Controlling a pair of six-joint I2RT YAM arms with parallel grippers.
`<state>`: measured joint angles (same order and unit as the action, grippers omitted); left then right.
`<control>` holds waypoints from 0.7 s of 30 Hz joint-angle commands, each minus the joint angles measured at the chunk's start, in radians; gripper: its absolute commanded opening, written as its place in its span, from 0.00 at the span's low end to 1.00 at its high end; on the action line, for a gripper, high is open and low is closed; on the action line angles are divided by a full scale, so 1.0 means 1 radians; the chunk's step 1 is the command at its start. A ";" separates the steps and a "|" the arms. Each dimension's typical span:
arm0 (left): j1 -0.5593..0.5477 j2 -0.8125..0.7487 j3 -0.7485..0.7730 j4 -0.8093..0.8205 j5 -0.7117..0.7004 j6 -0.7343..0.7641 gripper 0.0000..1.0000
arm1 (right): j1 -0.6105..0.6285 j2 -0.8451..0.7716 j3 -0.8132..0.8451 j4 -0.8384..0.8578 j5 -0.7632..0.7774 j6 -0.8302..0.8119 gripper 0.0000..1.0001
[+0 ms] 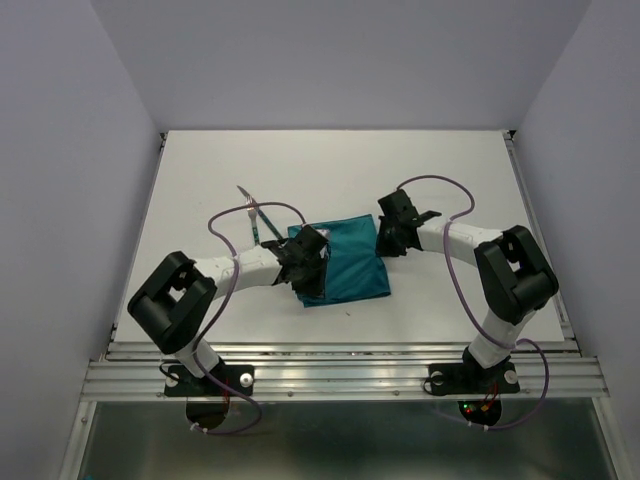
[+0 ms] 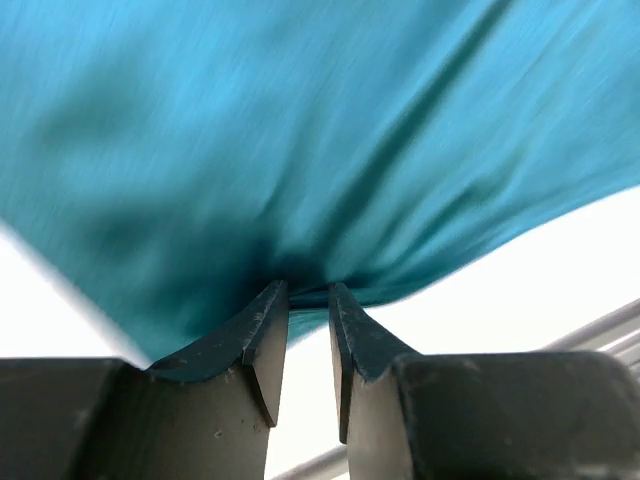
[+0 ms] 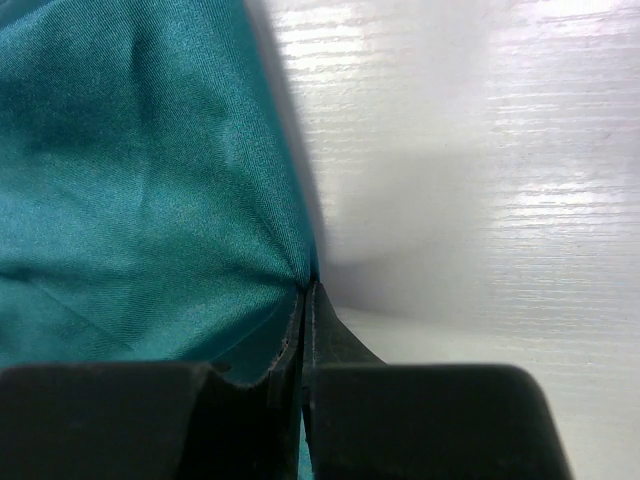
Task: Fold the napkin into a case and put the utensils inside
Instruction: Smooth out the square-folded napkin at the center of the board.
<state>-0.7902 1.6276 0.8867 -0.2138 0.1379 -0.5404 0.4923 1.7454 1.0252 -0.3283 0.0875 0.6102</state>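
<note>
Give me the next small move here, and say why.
Probably lift the held right edge a little to start the fold. The right gripper is shut on the right edge of the napkin, the left gripper is part open over its left edge, creases running to its tips, and the utensils lie outside on the table.

White arms (image 1: 245, 266), black joints (image 1: 172, 300), purple cables (image 1: 455, 275)

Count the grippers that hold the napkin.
1. The right gripper pinches the napkin at its right edge, the left gripper is part open over it. None is hidden.
</note>
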 commanded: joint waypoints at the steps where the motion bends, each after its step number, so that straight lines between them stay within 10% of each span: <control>1: -0.006 -0.107 -0.075 -0.139 -0.029 -0.012 0.34 | -0.020 0.026 -0.014 0.006 0.075 0.011 0.01; 21: 0.157 -0.126 0.138 -0.084 -0.104 -0.007 0.36 | -0.053 0.000 -0.031 0.012 0.101 -0.027 0.01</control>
<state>-0.6643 1.4700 0.9730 -0.3527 0.0357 -0.5606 0.4713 1.7473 1.0245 -0.3126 0.1246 0.6060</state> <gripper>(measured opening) 0.357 0.019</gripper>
